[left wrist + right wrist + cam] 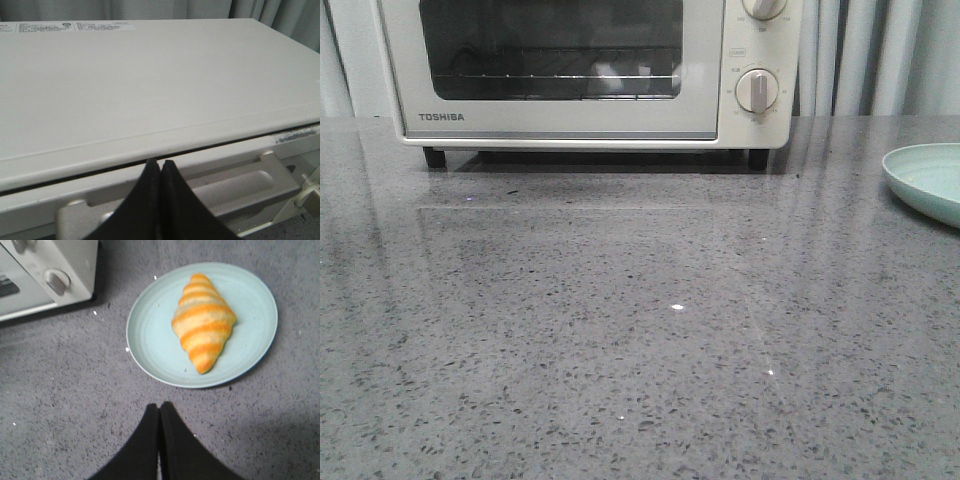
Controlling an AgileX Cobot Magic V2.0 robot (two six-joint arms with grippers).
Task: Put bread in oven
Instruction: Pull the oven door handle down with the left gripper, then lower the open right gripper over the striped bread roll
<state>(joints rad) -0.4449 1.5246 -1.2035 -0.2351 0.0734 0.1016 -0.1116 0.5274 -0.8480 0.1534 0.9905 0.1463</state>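
Observation:
The cream-white Toshiba oven (570, 70) stands at the back of the grey counter with its glass door closed. In the left wrist view I look down on the oven's flat top (150, 85); my left gripper (160, 162) is shut and empty, its tips over the gap at the top front edge above the door handle (235, 185). The bread (202, 320), a golden-brown striped croissant, lies on a pale green plate (150, 340). My right gripper (160, 406) is shut and empty above the counter, just short of the plate. Neither gripper shows in the front view.
The plate's edge shows at the right side of the front view (930, 180). The oven's knobs (757, 90) are on its right panel, also in the right wrist view (56, 280). Curtains hang behind the oven. The speckled grey counter (640, 330) stretches in front.

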